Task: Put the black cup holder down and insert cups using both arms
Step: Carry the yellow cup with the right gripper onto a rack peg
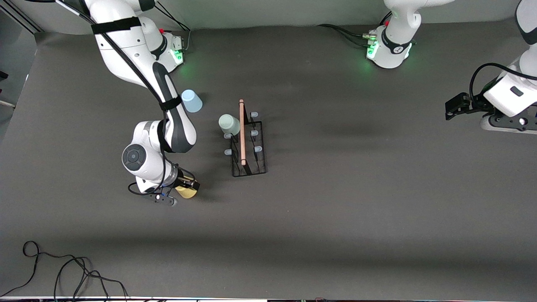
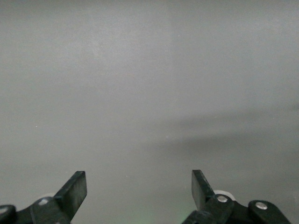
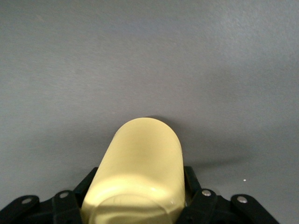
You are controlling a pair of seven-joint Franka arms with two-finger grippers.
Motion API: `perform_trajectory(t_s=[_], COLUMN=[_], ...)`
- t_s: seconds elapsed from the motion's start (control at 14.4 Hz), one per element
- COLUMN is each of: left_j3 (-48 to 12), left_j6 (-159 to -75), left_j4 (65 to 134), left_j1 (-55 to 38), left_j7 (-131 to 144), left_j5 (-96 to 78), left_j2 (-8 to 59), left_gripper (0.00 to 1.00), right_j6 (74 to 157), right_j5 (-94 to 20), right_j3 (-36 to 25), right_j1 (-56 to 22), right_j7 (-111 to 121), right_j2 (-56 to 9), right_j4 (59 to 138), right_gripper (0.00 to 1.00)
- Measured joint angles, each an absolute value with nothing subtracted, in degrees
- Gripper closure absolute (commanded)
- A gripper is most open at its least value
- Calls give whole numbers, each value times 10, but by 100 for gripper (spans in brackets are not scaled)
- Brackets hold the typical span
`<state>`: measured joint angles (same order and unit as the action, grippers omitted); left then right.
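While the left gripper (image 2: 138, 193) waits with its fingers spread wide and nothing between them, out at the left arm's end of the table (image 1: 356, 201) and well apart from the black cup holder (image 1: 248, 144), the right gripper (image 1: 187, 187) is pinched on the yellow cup (image 1: 187, 192). In the right wrist view the yellow cup (image 3: 140, 172) sits squeezed between the two black fingers (image 3: 198, 198), its closed end pointing back toward the wrist. It is low over the table, toward the right arm's end from the holder. The holder stands upright with its wooden rod (image 1: 242, 132) on top. The pale grey-green cup (image 1: 229, 124) sits against the holder's prongs on the side toward the right arm. The light blue cup (image 1: 191, 100) stands on the table, farther from the front camera than the holder and apart from it.
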<state>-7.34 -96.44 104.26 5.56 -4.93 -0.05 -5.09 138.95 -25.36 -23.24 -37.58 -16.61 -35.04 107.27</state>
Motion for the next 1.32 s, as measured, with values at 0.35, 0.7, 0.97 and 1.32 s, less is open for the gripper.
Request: perform_trajectory(t_s=[0.35,0.7,0.97,1.32], left_j3=[-75,-75,-75,-76], left_j6=[-964,-961,-960,-959], left_j4=[1041,1038,1038,1038], left_j1=[55,55,55,52], left_j7=[-49,-49,-49,-49], left_j5=[-1,0,0,0], left_j2=[-51,-51,-51,-51], left_gripper=[0,0,0,0], right_j6=[1278,1241,1243,1247], right_j5=[-258,-258,-257,-256], right_j3=[-233,-232,-232,-231], right_j1=[-386,-466,-502,-509], right_j7=[-208,-343,-379,-379], right_j2=[-251,-190,-197,-210], right_j4=[1063,1066,1069,1073], right_gripper=[100,100,100,100])
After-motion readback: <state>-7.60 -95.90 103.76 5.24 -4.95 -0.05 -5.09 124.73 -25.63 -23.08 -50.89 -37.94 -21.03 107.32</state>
